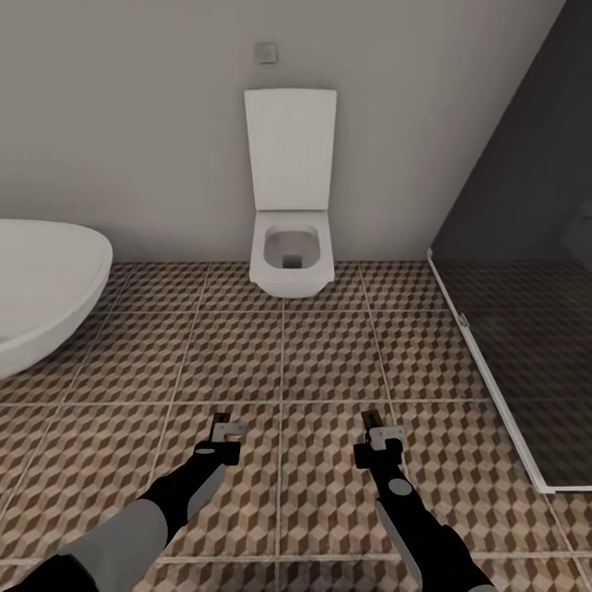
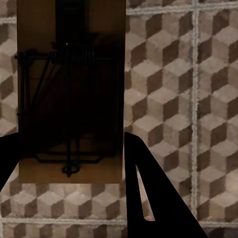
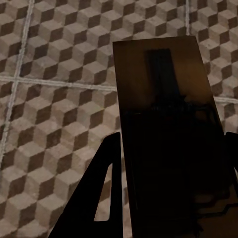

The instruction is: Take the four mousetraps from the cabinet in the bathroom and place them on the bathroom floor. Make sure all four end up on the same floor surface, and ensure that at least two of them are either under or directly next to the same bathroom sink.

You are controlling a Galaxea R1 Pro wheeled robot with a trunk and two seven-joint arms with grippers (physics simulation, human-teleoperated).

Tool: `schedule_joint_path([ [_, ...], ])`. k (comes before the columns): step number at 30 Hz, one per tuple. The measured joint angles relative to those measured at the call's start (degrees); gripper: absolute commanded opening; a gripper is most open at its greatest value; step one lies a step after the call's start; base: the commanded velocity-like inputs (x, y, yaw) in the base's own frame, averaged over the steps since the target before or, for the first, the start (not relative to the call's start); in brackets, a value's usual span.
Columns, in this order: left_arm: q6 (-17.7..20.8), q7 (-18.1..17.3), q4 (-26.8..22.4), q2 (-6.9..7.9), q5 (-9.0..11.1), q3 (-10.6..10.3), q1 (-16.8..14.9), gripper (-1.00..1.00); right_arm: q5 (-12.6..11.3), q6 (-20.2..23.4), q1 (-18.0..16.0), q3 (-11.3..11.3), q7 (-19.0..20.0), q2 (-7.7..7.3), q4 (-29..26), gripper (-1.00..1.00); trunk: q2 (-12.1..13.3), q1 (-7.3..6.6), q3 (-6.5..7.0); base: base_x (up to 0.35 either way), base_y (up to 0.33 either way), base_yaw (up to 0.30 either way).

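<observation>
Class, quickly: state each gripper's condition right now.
Left gripper: shut on a mousetrap.
Right gripper: shut on another mousetrap.

Two glossy black arms, left arm (image 1: 123, 530) with grey forearm panel, pale grey wrist blocks, black tapered fingers (image 2: 148, 198)

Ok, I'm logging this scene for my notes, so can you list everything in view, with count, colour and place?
Toilet: one, white, lid up, on the far wall.
Flush plate: one, grey, on the wall above the toilet.
Bathtub: one, white, at the left edge.
Shower screen: one, dark glass, white frame, right.
Bathroom floor: brown and beige cube-pattern tiles.
Mousetraps: two, tan wood, one in each tool.
Left tool: black, shut on a mousetrap.
Right tool: black, shut on a mousetrap.
</observation>
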Motion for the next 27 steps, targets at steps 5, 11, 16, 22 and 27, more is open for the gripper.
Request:
schedule_joint_path([
  [5, 0.0, 0.0, 0.0, 0.00, 0.0, 0.0, 0.0, -1.00, 0.0, 0.0, 0.0, 0.0, 0.0, 0.00, 0.0, -1.00, 0.0, -0.02, -0.01, 0.206, 0.158, 0.000],
  [11, 0.0, 0.0, 0.0, 0.00, 0.0, 0.0, 0.0, -1.00, 0.0, -0.2, 0.0, 0.0, 0.0, 0.02, 0.0, -1.00, 0.0, -0.02, -0.01, 0.274, 0.198, 0.000],
  [16, 0.0, 0.0, 0.0, 0.00, 0.0, 0.0, 0.0, -1.00, 0.0, -0.2, 0.0, 0.0, 0.0, 0.03, 0.0, -1.00, 0.0, -0.02, -0.01, 0.287, 0.194, 0.000],
  [22, 0.0, 0.0, 0.0, -0.05, 0.0, 0.0, 0.0, -1.00, 0.0, -0.2, 0.0, 0.0, 0.0, 0.04, 0.0, -1.00, 0.0, -0.02, -0.01, 0.293, 0.087, 0.000],
  [27, 0.0, 0.0, 0.1, -0.15, 0.0, -0.1, 0.0, -1.00, 0.1, -0.2, 0.0, 0.0, 0.0, 0.03, 0.0, -1.00, 0.0, -0.02, -0.01, 0.292, -0.109, 0.000],
])
